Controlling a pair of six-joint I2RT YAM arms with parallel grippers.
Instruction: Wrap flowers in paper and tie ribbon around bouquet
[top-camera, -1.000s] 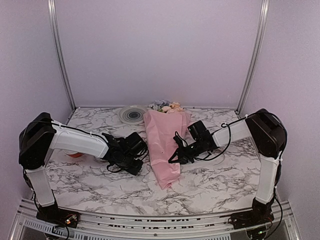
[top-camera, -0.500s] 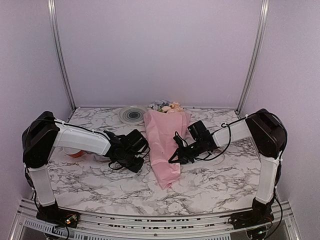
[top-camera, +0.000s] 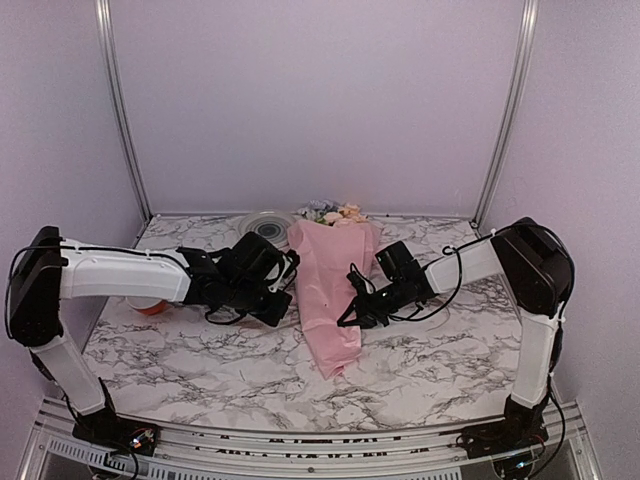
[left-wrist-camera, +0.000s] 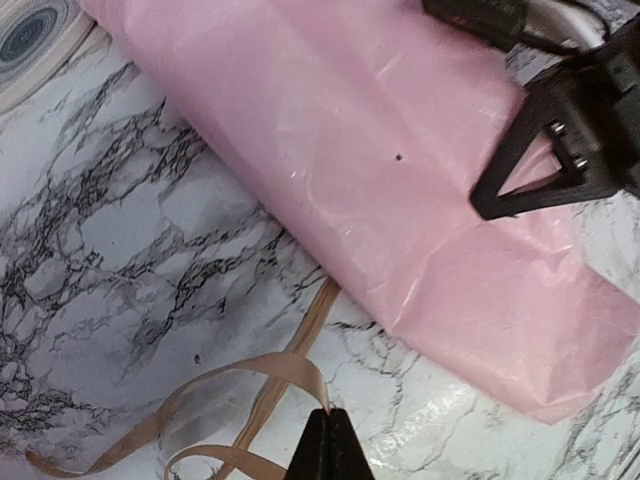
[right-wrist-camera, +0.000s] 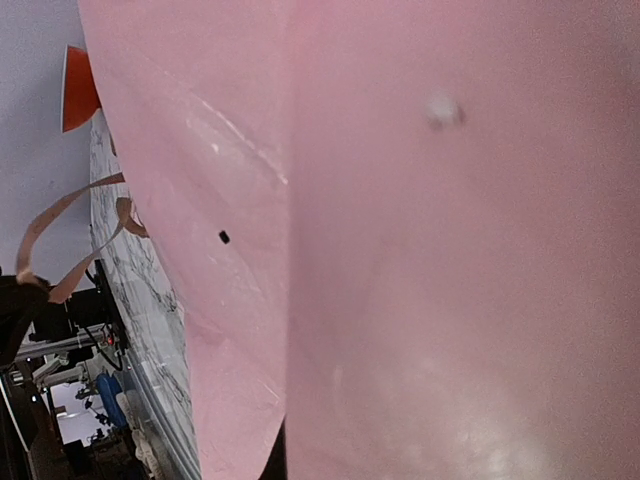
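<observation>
Bouquet (top-camera: 328, 290) lies between left gripper (left-wrist-camera: 328, 425), pinched shut on ribbon (left-wrist-camera: 290, 370), and right gripper (top-camera: 350, 315), closed against its side; plate (top-camera: 265, 228) beyond the left; marble tabletop (top-camera: 430, 350), lilac walls (top-camera: 320, 100).

On the marble table (top-camera: 440, 365), a ringed disc (top-camera: 262, 229) lies at the back, an orange bowl (top-camera: 150, 307) left.

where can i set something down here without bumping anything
Bare marble runs along the near edge of the table, either side of the bouquet tip. Crowded: the middle, where left fingers and right fingers flank the bouquet, ribbon at its left.
</observation>
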